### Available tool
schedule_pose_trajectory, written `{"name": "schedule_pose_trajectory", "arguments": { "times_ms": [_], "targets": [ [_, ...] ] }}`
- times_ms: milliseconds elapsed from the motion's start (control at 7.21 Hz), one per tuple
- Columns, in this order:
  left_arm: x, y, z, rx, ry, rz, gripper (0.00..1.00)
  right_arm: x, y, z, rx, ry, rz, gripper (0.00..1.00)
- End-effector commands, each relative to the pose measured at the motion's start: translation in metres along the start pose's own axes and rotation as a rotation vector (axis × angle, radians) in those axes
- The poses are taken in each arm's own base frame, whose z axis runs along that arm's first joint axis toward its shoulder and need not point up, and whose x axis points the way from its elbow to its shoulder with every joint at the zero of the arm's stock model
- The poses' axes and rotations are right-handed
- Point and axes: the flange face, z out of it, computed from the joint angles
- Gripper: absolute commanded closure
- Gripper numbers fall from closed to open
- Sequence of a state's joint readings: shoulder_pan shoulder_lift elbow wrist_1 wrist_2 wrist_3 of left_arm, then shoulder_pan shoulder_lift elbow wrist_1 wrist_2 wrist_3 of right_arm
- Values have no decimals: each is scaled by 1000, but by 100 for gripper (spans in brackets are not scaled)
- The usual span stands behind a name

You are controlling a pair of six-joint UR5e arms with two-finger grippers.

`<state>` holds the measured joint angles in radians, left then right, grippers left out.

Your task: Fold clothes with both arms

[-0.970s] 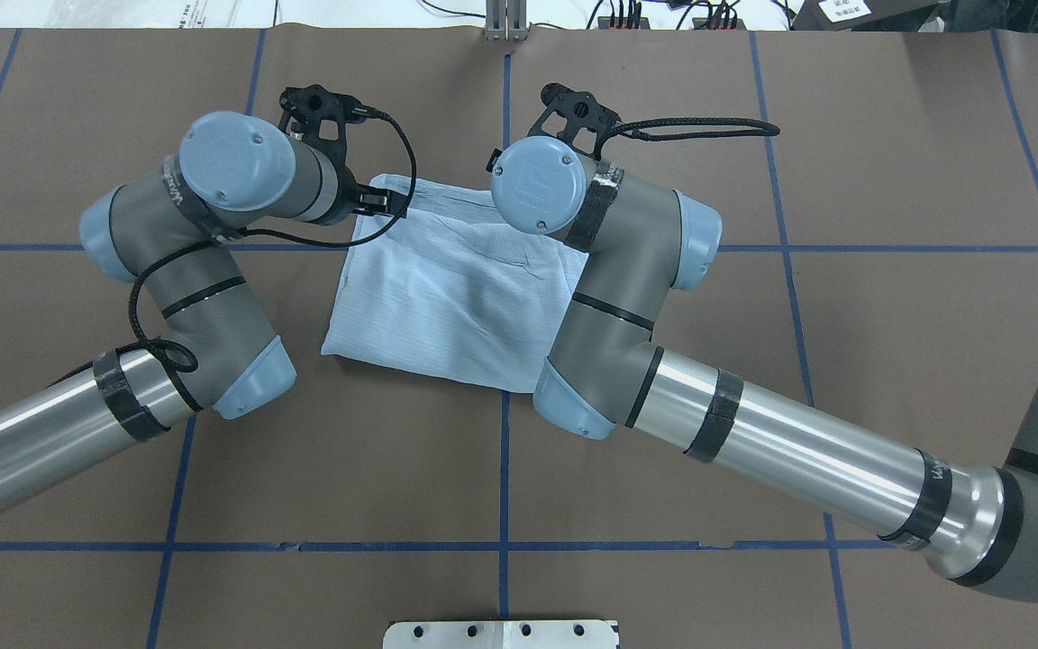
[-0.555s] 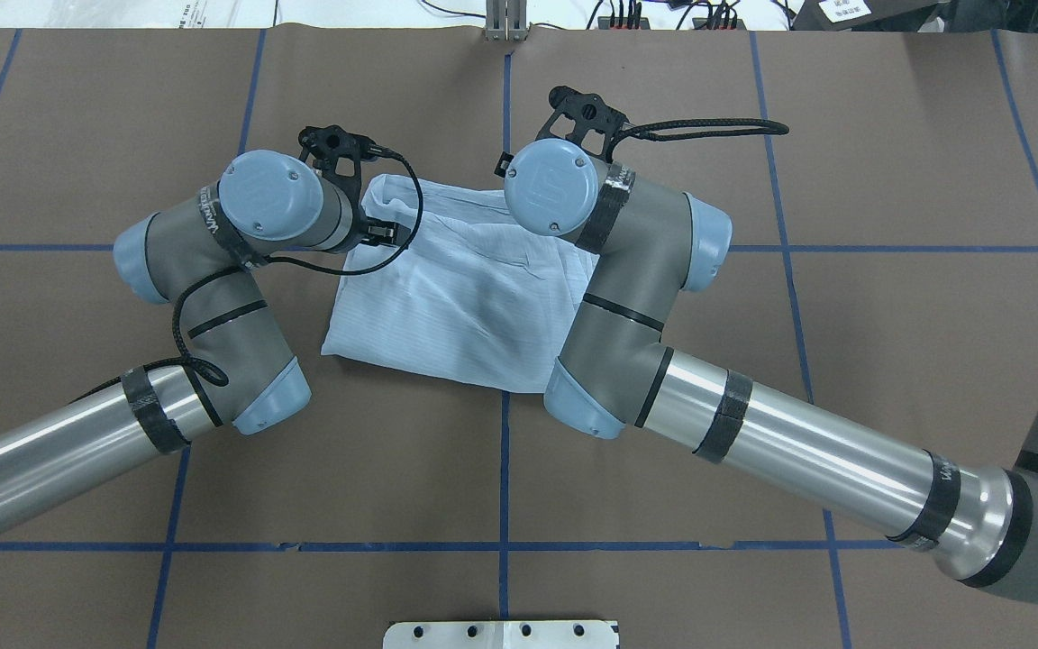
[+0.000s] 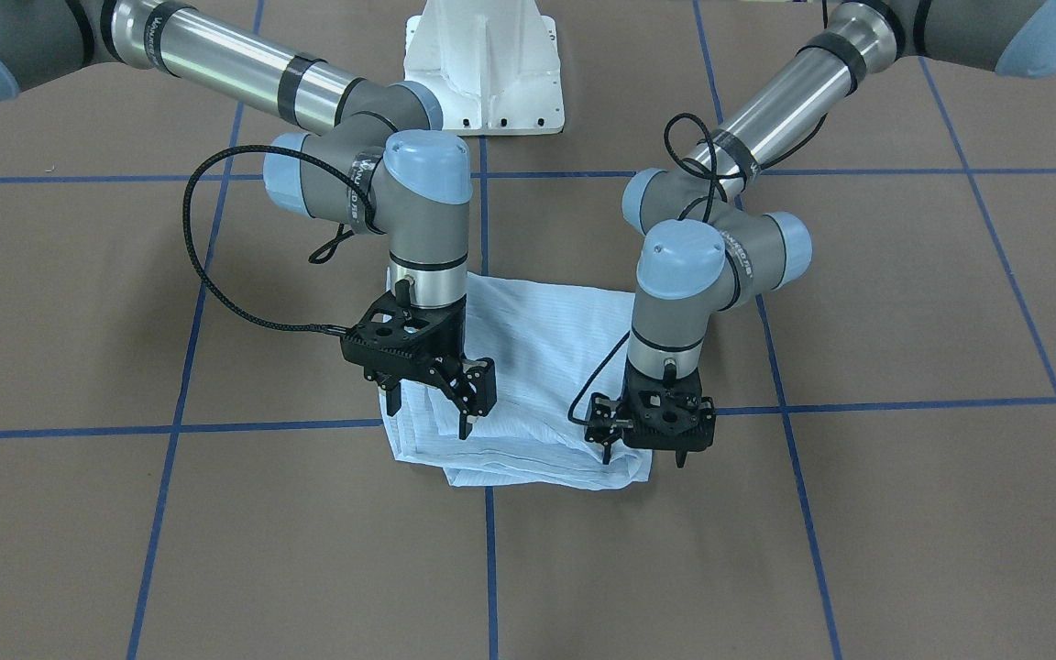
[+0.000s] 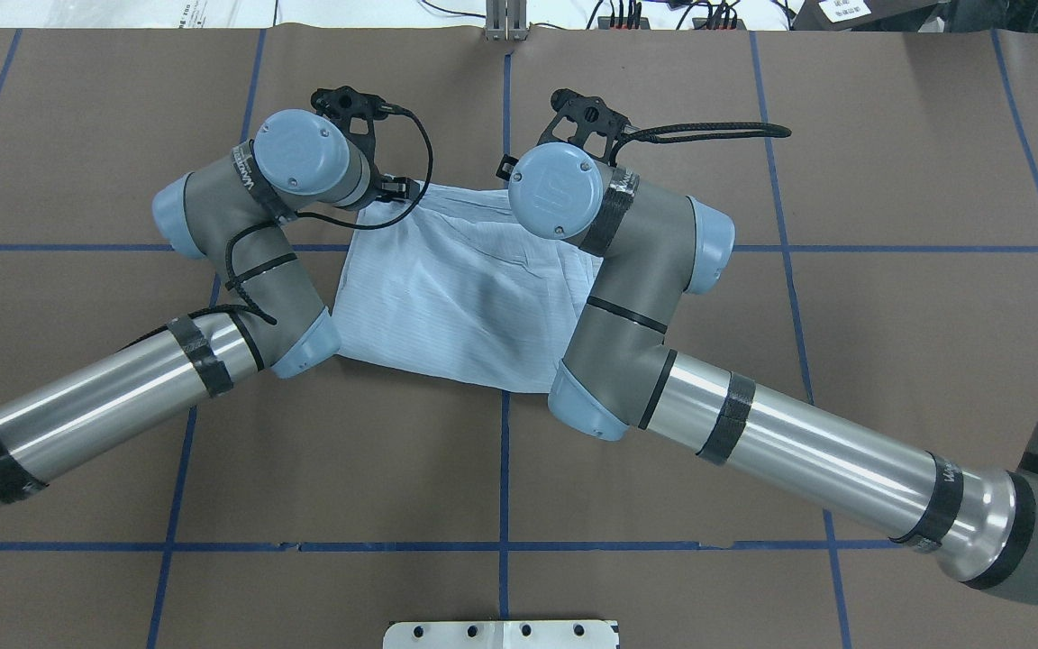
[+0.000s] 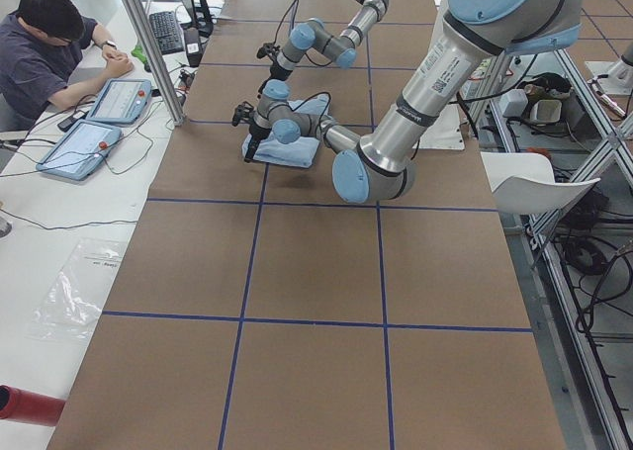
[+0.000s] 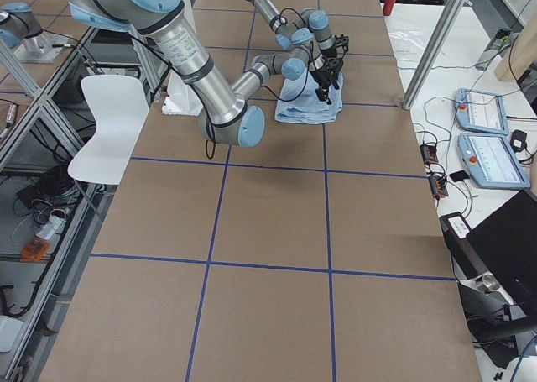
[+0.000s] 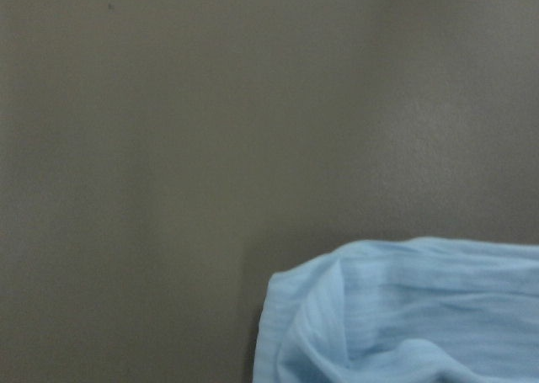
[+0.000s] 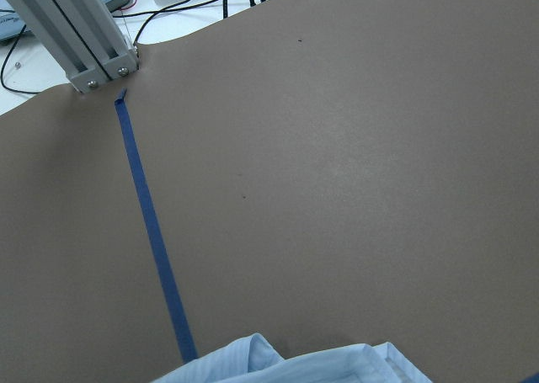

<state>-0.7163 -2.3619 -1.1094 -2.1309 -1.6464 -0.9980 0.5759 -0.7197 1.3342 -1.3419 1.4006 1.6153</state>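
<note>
Left gripper (image 3: 643,456) and right gripper (image 3: 430,412) gape empty over shirt (image 4: 447,297) side toward table (image 4: 888,361) far edge; pinching one layer risks unfolding

The grey metal jointed right arm (image 3: 423,211) with light blue joint caps bends at the elbow and turns its wrist down at a slant. Its black two-finger right gripper (image 3: 429,417) hangs with jaws apart over one far corner of the folded light blue shirt (image 3: 537,357). The matching left arm (image 3: 688,266) also points down. Its black left gripper (image 3: 643,456) is spread wide at the shirt's other far corner, one fingertip over the cloth and one just past its edge.
</note>
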Motion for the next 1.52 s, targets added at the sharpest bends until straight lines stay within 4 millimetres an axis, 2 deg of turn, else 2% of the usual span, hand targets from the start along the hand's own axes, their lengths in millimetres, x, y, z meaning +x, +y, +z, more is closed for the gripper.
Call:
{"name": "schedule_pose_trajectory", "arguments": {
  "times_ms": [0, 139, 277, 416, 555, 693, 832, 1109, 1386],
  "targets": [
    [-11, -46, -1, 46, -4, -45, 0, -1, 2, -1, -2, -6, 1, 0],
    [-19, -63, -14, 58, 15, -36, 0, -2, 3, -7, -5, -17, 6, 0],
    [-23, -71, -34, 10, 87, 19, 0, 3, 21, -25, -25, -43, -2, 0],
    [-37, -61, -40, -12, 113, 48, 0, 14, 43, -45, -51, -45, -15, 0],
    [-50, -49, -47, -7, 121, 50, 0, 26, 71, -74, -80, -17, -14, 0],
    [-52, -46, -55, -1, 129, 52, 0, 48, 100, -86, -90, -9, -13, 0],
    [-53, -45, -55, -2, 128, 52, 0, 69, 125, -84, -69, -2, -46, 0],
    [-52, -46, -58, 3, 132, 53, 0, 90, 165, -78, -70, 12, -81, 0],
    [-53, -45, -60, 7, 135, 54, 0, 91, 170, -71, -66, 23, -92, 0]
  ]
}}
